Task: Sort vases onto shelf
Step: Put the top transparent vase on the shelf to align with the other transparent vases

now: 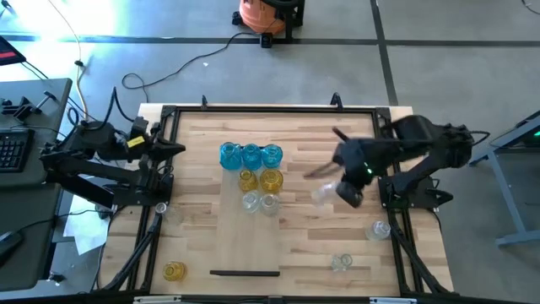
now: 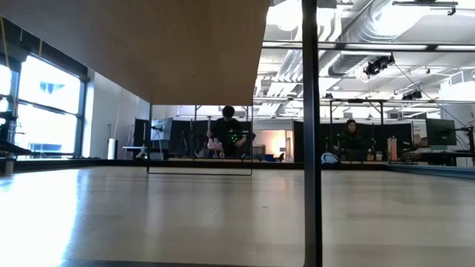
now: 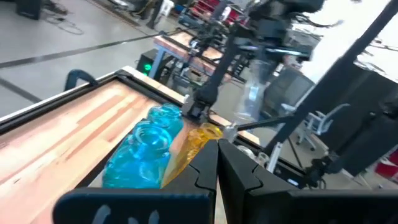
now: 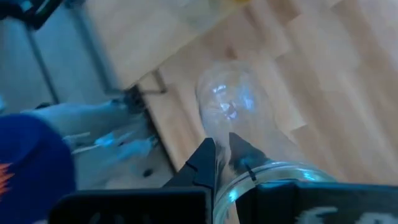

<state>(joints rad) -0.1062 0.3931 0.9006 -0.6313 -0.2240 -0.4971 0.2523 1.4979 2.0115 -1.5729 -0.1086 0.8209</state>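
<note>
Right gripper, jaws clamped on the rim of a clear vase, holds it above the table just beside the grouped vases on the shelf; left gripper, jaws closed empty, waits near that group.

The right gripper is clamped on the neck of 1 clear vase, held off the tabletop with its round body pointing away from the fingers. Toward the left arm from this claw, 7 vases stand upright in a tight cluster: 3 blue vases in the far row, 2 yellow vases in the middle, 2 clear ones nearest. Another clear vase sits near the right arm's base, 1 more lies nearer the front edge, and 1 yellow vase rests at the front left corner, well apart.
</note>
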